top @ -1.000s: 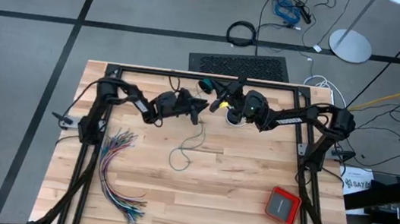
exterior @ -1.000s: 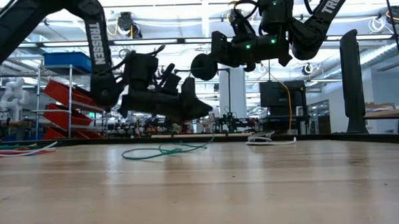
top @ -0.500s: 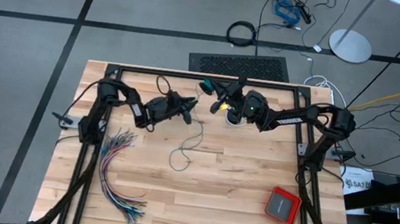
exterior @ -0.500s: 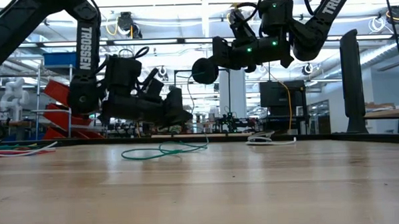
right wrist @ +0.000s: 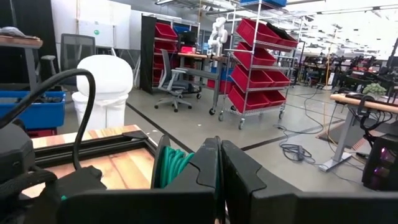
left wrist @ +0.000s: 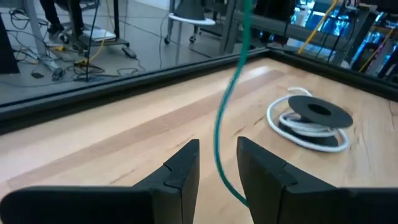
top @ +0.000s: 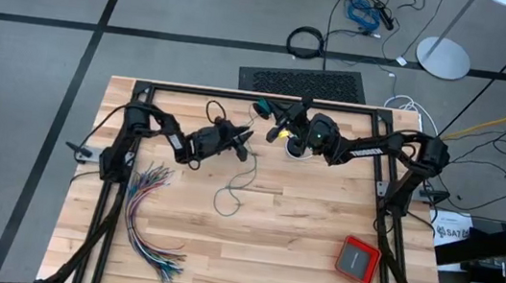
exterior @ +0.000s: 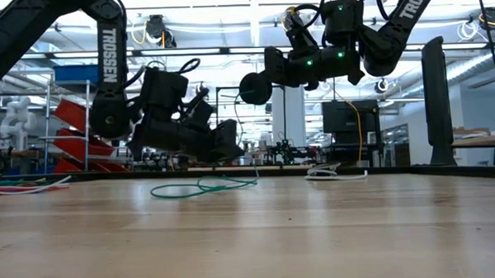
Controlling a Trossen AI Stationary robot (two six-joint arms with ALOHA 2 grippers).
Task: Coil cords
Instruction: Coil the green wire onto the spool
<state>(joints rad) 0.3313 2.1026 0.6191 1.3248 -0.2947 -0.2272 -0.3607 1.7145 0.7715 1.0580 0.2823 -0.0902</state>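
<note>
The left gripper (left wrist: 216,171) hangs above the far middle of the table with its fingers (left wrist: 180,171) partly open, and the green cord (left wrist: 225,118) runs up through the gap between them; whether the pads touch it I cannot tell, though it looks a loose guide, not a clamp. From there the cord rises to the right gripper (top: 274,128), close by and higher, whose fingers are fully closed; a wound bunch of green sits just beside them in the right wrist view, so the finished turns seem to be kept there. The other way, the cord drops to the table (top: 297,253) and lies in slack loops near the middle (top: 232,192). The white cord (left wrist: 310,118), on its black spool, rests already coiled on the table past the left gripper. To coil well, the left gripper should probably let the cord slide through lightly, keep the strand taut but not tugged, and feed each turn close to the last. A snag in the loose loops could drag the bunch free.
</note>
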